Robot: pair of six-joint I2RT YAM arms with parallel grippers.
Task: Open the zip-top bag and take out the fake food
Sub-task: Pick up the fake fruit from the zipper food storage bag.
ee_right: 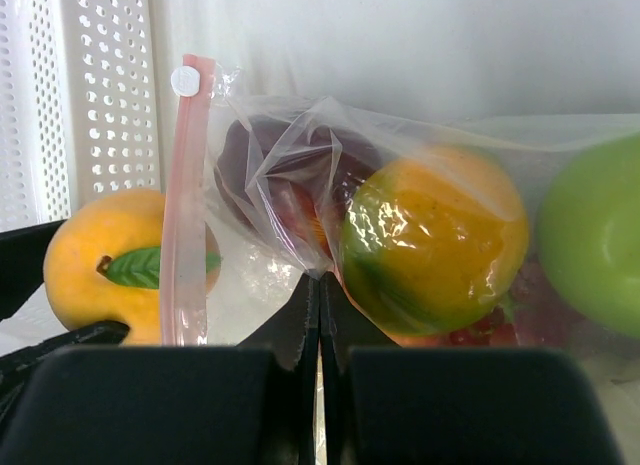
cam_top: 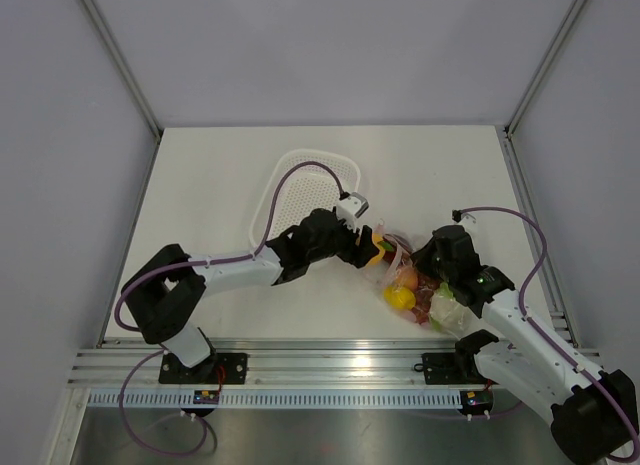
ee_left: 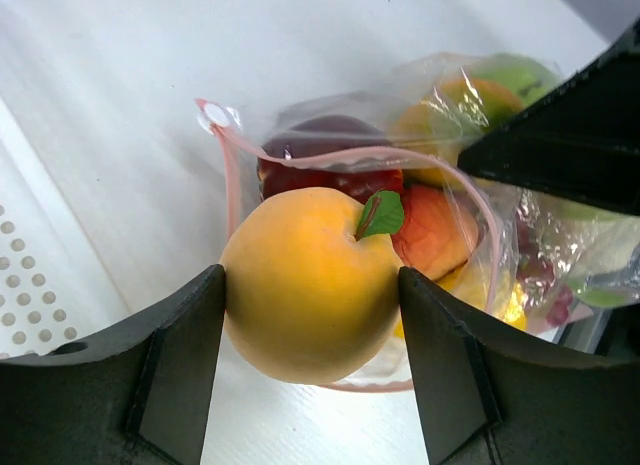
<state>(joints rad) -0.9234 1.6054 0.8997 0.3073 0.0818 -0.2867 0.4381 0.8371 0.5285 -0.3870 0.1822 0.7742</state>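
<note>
The zip-top bag [cam_top: 425, 295] lies on the table between the arms, its pink-rimmed mouth [ee_left: 455, 180] gaping toward the left. My left gripper [ee_left: 310, 290] is shut on an orange fake fruit [ee_left: 300, 255] with a green leaf, held just outside the mouth and off the table. The rest of the fake food sits inside, among it a dark red piece [ee_left: 320, 145], an orange-green fruit [ee_right: 435, 240] and a green apple [ee_right: 595, 235]. My right gripper [ee_right: 320, 280] is shut on a fold of the bag's plastic [ee_right: 290, 165], beside the pink zip strip [ee_right: 185, 185].
A white perforated basket [cam_top: 305, 180] stands on the table behind the left gripper; its wall also shows in the right wrist view [ee_right: 100, 85]. Grey walls enclose the table on three sides.
</note>
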